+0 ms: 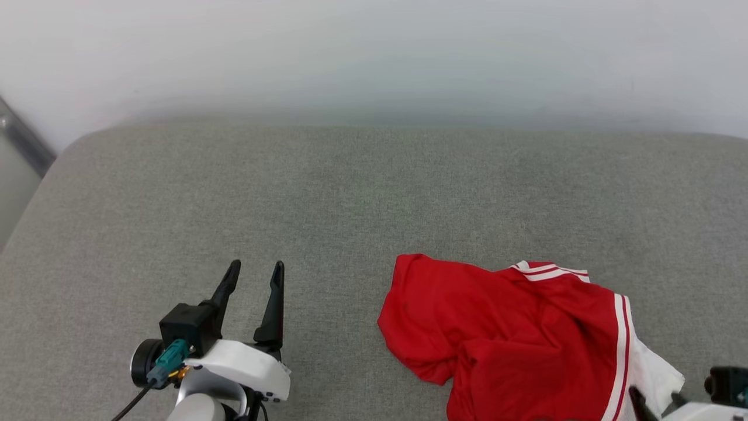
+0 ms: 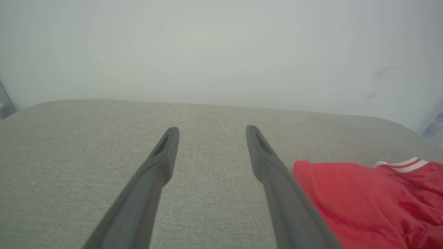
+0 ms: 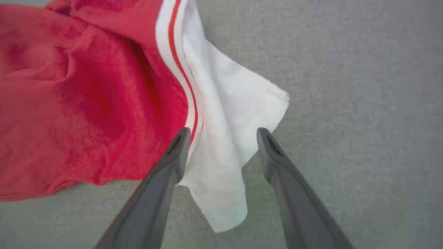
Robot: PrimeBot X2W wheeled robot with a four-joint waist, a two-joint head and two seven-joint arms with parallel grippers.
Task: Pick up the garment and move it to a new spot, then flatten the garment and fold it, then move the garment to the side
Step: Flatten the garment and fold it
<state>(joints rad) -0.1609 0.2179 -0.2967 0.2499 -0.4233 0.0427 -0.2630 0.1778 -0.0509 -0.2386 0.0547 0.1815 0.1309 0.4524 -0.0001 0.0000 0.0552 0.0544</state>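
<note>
The garment (image 1: 508, 327) is a red shirt with a white sleeve and red-white striped trim, lying crumpled on the grey fabric surface at the lower right. In the right wrist view its white sleeve (image 3: 228, 103) lies under and between the spread fingers of my right gripper (image 3: 224, 133), which is open and grips nothing. The same gripper (image 1: 657, 403) peeks in at the bottom right corner of the head view. My left gripper (image 1: 256, 268) is open and empty over bare fabric, left of the garment (image 2: 363, 197), which sits just right of its right finger (image 2: 277, 173).
The grey padded surface (image 1: 350, 193) stretches wide to the left and back. A pale wall (image 1: 374, 52) rises behind it. The surface's rounded left edge meets a metal rail (image 1: 17, 137) at the far left.
</note>
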